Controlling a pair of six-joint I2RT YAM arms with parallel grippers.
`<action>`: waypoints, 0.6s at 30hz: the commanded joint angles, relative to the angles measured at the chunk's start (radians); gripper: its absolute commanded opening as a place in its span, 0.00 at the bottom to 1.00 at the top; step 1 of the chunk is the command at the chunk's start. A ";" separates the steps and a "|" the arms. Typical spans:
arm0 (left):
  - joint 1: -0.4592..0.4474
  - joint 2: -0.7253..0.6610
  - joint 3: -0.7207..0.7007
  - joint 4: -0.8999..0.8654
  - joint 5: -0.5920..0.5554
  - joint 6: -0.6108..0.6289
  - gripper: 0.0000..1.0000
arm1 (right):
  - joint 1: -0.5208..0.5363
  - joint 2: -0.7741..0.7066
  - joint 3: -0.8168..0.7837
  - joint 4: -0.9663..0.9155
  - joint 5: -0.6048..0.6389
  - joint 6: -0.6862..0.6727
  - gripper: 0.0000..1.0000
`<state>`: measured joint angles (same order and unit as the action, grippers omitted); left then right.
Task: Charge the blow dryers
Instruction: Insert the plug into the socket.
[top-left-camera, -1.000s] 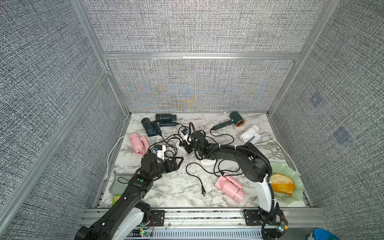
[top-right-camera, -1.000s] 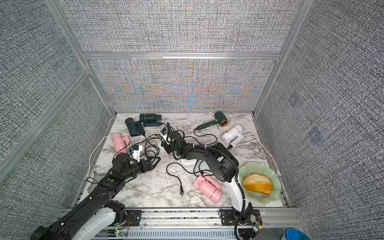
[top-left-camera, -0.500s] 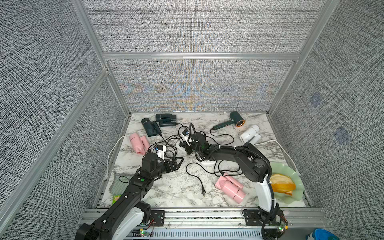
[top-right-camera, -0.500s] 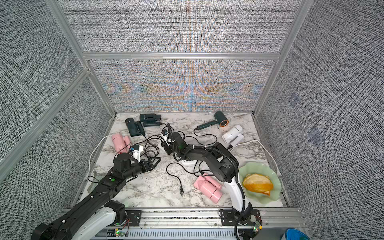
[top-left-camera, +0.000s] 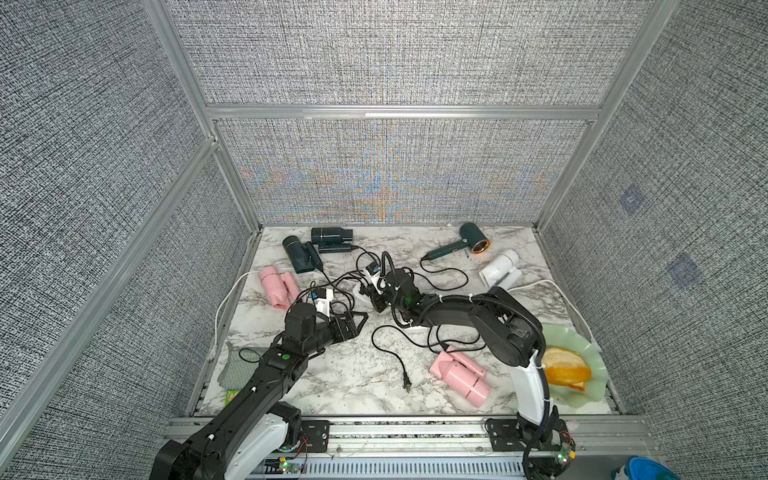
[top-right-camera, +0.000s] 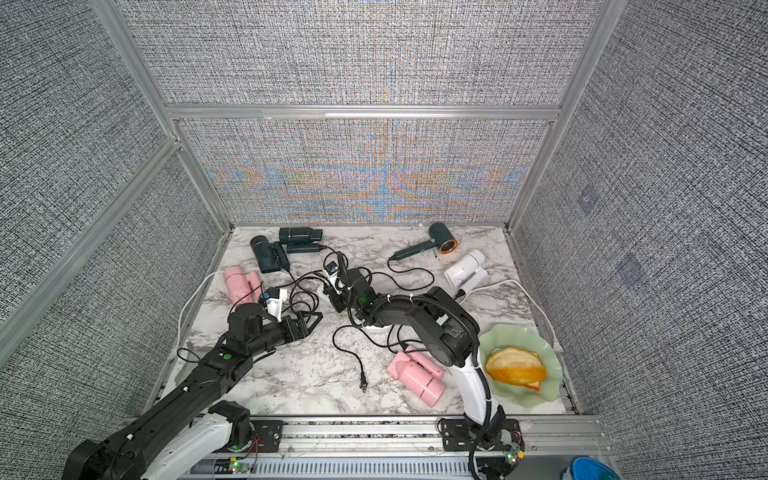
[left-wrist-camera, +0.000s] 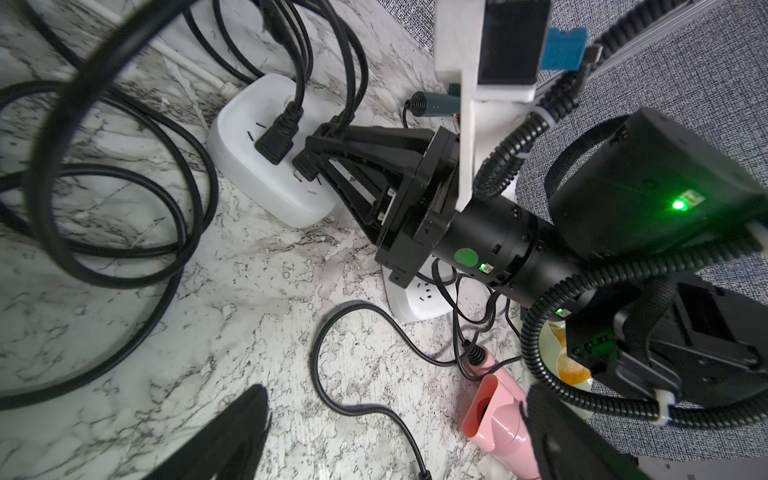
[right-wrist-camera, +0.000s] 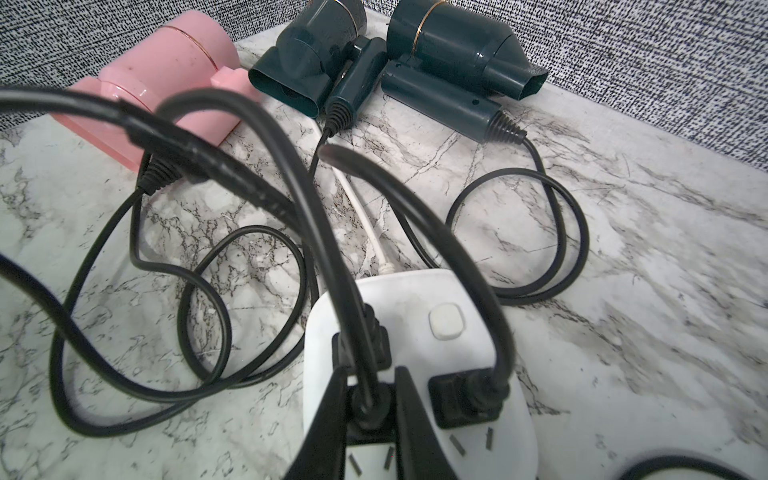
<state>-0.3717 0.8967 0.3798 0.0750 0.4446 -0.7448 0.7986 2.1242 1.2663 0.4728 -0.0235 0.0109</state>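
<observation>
Six blow dryers lie on the marble table: two dark teal ones (top-left-camera: 331, 236) (top-left-camera: 297, 253) at the back left, a copper-ringed one (top-left-camera: 473, 241), a white one (top-left-camera: 500, 268), a pink one (top-left-camera: 276, 284) at the left and a pink one (top-left-camera: 459, 376) at the front right. My right gripper (right-wrist-camera: 370, 415) is shut on a black plug (right-wrist-camera: 368, 405), held against the white socket block (right-wrist-camera: 415, 299) beside two other plugs; whether it is seated I cannot tell. My left gripper (top-left-camera: 357, 322) hovers open and empty just left of it, over bare marble and cord.
A second white socket block (left-wrist-camera: 419, 299) lies under my right arm. A loose black plug (top-left-camera: 406, 384) ends a cord at mid-front. Tangled black cords (right-wrist-camera: 137, 266) loop around the block. A green plate (top-left-camera: 582, 345) with orange pieces sits front right, a grey cloth (top-left-camera: 237, 365) front left.
</observation>
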 joint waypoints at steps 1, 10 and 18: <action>0.000 0.006 0.011 0.026 -0.001 0.004 0.97 | 0.001 0.007 -0.016 -0.051 0.007 0.026 0.14; 0.001 0.024 0.022 0.043 0.007 0.006 0.97 | 0.001 0.008 -0.033 -0.043 -0.014 0.074 0.14; 0.001 0.029 0.015 0.057 0.011 0.004 0.97 | 0.001 0.018 -0.039 -0.049 0.004 0.073 0.15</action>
<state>-0.3717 0.9291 0.3958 0.1040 0.4461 -0.7444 0.7982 2.1265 1.2346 0.5301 -0.0307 0.0723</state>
